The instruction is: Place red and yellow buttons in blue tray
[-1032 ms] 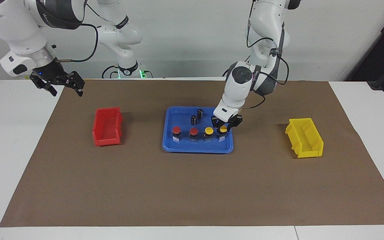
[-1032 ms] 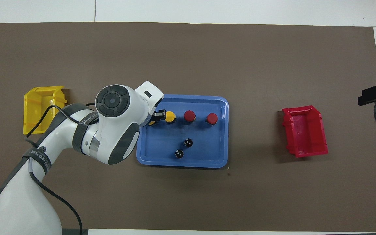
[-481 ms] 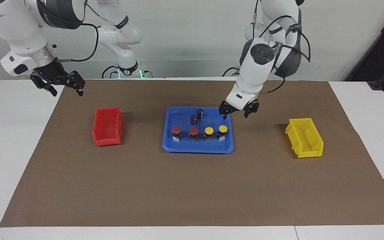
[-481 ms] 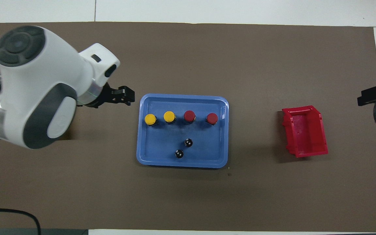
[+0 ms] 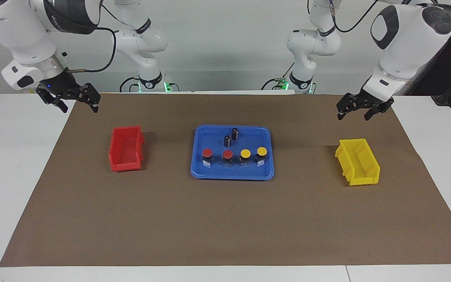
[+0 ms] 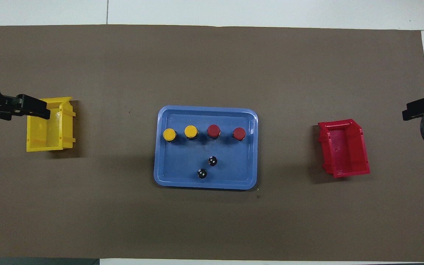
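**Buttons all in the tray, both my hands empty**

Buttons stand in one straight row inside the blue tray, in the half of the tray that is farther from me. The two red caps are toward my right arm's end, the two yellow caps toward my left arm's end. Each one sits upright on its black base and is a little apart from the next one. I think the row is so tidy because each button was set down flat on the tray floor, where it will not roll or tip. Two dark cylinders without caps stand also in the tray, nearer to me than the row, and they touch no button.

The red bin and the yellow bin lie on the brown mat at the two ends, well apart from the tray. In both I see nothing.

My left gripper hangs in the air near the yellow bin, close to the mat's edge at my side. Its fingers are spread wide and nothing is between them. My right gripper waits by the middle of the mat's edge near the red bin, also spread and holding nothing.

From how things lie, I judge the task is finished: four buttons in the tray, none outside.
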You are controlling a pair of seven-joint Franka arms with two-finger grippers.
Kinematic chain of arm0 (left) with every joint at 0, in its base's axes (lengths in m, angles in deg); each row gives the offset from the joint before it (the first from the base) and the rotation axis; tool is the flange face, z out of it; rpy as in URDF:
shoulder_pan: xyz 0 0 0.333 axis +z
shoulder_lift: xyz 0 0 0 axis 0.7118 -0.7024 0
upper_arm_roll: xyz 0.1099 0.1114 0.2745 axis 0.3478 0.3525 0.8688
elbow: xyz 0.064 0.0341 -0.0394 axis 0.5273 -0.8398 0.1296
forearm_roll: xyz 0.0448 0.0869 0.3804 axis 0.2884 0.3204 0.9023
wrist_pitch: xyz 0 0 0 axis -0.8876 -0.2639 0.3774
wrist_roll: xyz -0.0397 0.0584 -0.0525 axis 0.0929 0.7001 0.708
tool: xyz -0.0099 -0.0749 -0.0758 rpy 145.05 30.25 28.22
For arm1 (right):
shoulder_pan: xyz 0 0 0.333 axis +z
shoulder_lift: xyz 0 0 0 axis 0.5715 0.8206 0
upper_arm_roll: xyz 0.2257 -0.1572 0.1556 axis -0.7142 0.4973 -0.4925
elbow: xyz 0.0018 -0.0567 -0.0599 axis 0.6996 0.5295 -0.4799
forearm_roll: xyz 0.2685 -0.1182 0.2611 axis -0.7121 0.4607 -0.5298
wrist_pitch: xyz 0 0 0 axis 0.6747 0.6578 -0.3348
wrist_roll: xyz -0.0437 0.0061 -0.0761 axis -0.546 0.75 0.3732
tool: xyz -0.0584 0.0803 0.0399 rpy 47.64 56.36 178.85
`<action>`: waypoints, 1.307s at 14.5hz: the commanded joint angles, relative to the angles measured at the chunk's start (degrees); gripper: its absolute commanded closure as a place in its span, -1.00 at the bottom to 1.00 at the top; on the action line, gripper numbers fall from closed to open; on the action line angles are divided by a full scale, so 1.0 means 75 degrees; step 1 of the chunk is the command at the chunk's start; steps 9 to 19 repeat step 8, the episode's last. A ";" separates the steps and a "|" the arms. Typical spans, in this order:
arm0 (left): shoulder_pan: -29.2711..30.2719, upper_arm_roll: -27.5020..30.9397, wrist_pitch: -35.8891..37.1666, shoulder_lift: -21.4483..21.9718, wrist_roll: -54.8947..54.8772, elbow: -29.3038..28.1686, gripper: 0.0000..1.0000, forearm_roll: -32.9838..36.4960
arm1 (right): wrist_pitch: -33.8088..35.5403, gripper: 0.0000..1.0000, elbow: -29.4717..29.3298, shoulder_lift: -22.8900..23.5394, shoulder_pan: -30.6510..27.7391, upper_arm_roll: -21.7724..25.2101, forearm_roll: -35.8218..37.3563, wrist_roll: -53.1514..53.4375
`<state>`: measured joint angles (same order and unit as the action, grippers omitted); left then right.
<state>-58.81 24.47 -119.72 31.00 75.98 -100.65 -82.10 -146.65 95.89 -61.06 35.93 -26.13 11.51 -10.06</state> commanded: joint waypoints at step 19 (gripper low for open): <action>0.0209 0.0002 0.0168 0.0047 -0.0384 0.0117 -1.00 0.0606 | 0.0197 -1.00 0.0130 -0.0148 -0.0050 -0.0040 -0.0006 -0.0184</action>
